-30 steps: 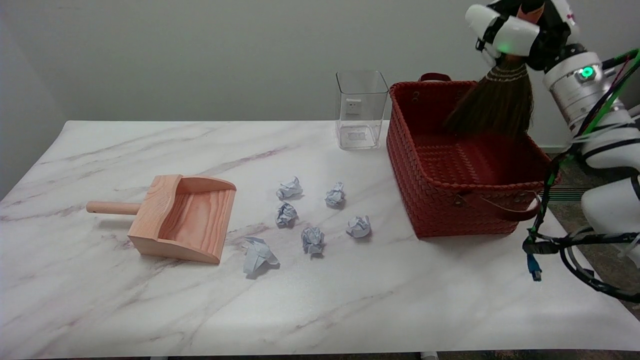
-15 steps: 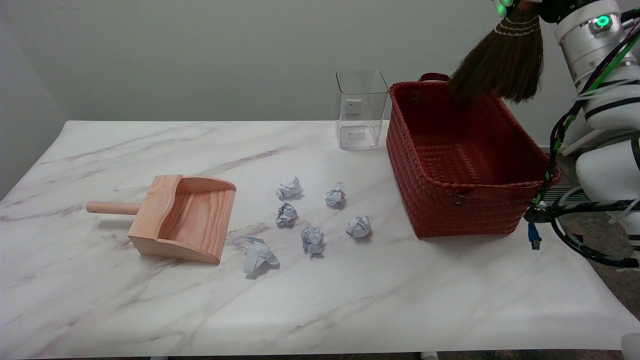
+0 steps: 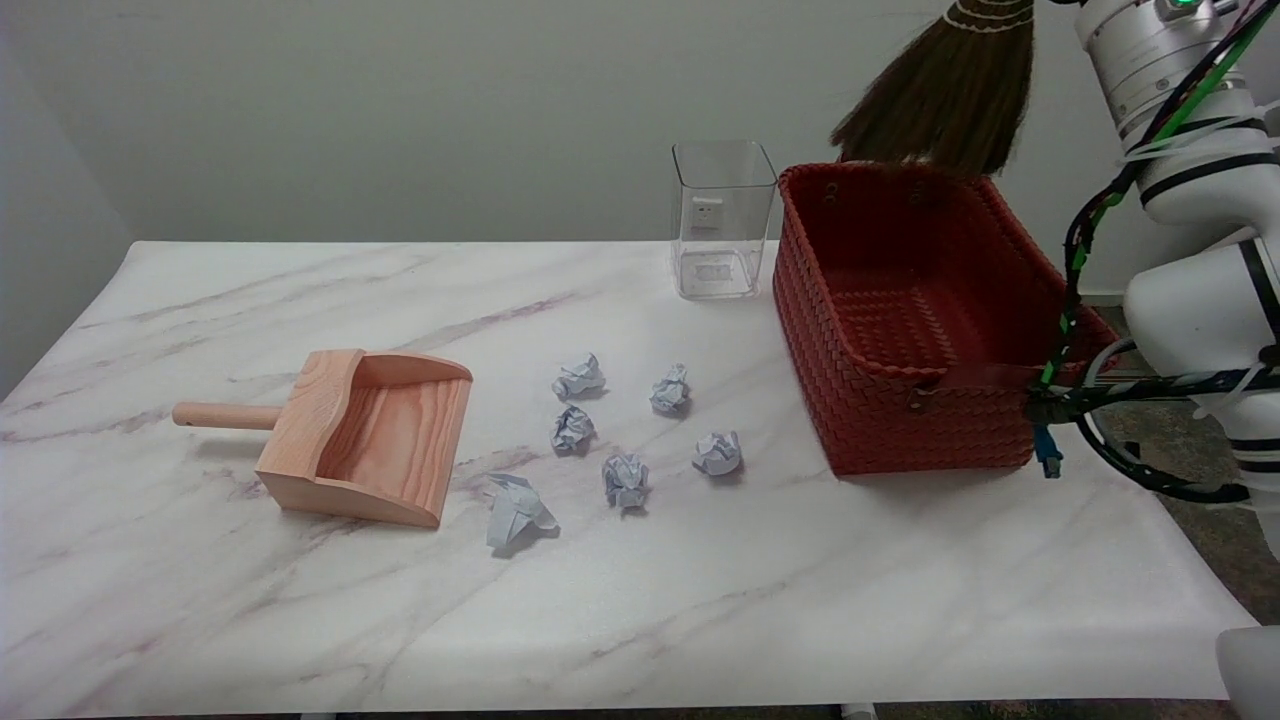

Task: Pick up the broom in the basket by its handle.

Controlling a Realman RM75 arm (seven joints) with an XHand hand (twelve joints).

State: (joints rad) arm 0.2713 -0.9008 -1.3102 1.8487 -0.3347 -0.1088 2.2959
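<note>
1. The right hand and its fingers lie above the picture's top edge, so their state cannot be told.
2. The broom [image 3: 945,95] hangs in the air, bristles down, above the far rim of the red basket [image 3: 900,420].
3. The basket stands on the marble surface [image 3: 700,600], beside a clear container [image 3: 722,215].

text: none legible | labels: none | brands: none | numbers: none
</note>
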